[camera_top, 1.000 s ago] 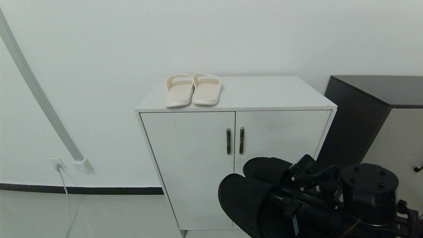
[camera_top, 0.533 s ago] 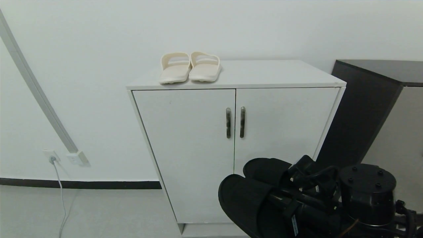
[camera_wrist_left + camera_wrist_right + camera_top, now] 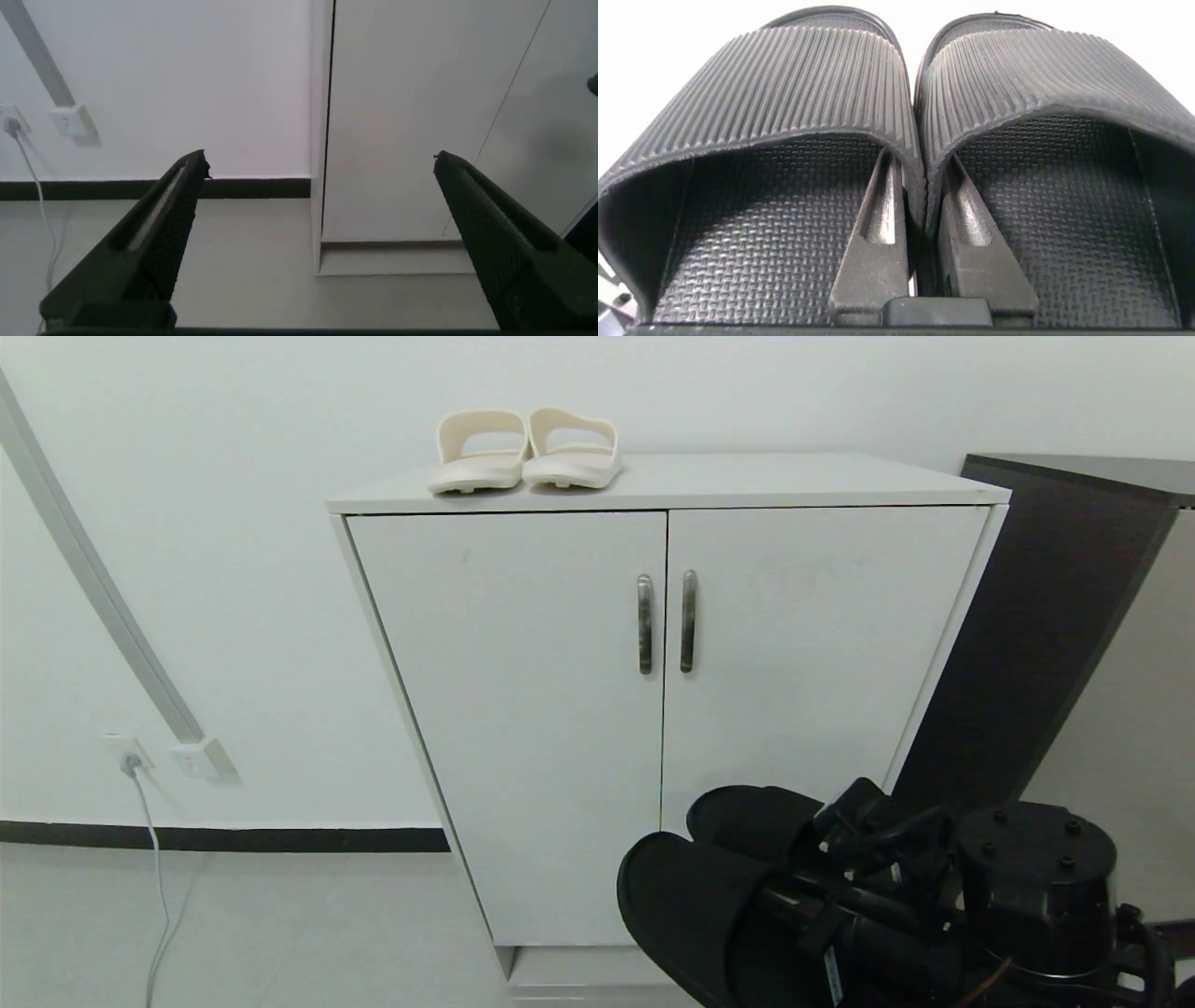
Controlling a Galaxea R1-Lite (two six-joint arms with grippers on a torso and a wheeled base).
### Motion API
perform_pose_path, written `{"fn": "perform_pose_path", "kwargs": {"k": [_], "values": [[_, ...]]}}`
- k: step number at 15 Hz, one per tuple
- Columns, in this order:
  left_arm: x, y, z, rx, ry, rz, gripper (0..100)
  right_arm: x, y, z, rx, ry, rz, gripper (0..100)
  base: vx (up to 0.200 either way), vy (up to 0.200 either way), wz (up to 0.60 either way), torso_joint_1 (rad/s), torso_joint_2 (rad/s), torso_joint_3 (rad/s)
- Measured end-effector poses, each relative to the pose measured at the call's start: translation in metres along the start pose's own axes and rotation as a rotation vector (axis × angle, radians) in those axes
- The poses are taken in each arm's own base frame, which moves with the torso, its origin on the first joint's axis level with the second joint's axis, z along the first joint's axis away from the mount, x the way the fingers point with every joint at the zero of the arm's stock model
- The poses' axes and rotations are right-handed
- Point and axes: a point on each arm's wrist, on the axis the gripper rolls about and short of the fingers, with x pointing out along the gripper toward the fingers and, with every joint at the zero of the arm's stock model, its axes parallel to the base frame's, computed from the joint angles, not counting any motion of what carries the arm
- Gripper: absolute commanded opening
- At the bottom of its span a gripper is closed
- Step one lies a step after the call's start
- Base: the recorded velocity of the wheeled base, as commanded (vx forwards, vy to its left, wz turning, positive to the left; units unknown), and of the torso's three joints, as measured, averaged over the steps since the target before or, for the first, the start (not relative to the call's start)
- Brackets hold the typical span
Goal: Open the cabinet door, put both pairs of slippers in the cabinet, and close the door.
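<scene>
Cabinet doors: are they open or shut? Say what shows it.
Shut. Both doors sit flush with the front, meeting at a thin seam between the handles; no interior shows.

Cabinet (image 3: 523,709) doors are shut, so the inside is hidden; its foot is cut off at 6 o'clock in the head view. Black slippers (image 3: 691,896) at 5 o'clock: the lower one is cut by the bottom edge, and the near ends are covered by the arm. In the right wrist view the right gripper (image 3: 920,187) tips are hidden under the two straps, and the slippers' outer sides are cut at 3 and 9 o'clock. Left gripper (image 3: 318,163) finger bases are cut off at 6 o'clock. Dark cabinet (image 3: 1018,635) is cut at 3 o'clock. Cable (image 3: 154,896) runs out of the picture at 7 o'clock.
</scene>
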Motion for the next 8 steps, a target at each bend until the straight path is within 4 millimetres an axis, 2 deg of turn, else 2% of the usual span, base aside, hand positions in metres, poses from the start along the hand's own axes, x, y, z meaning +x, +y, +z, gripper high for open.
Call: {"fn": "perform_pose_path", "kwargs": {"k": [5, 8], "values": [[0.0, 0.0, 0.0, 0.0, 0.0, -0.002, 100, -0.0024, -0.0003, -0.0019, 0.003, -0.024, -0.002, 0, 0.0, 0.0, 0.0, 0.0, 0.0, 0.0], [-0.0002, 0.0, 0.0011, 0.034, -0.003, -0.003, 100, -0.0027, -0.0001, -0.0029, 0.002, -0.02, -0.001, 0, 0.0, 0.0, 0.0, -0.002, 0.13, 0.111]]}}
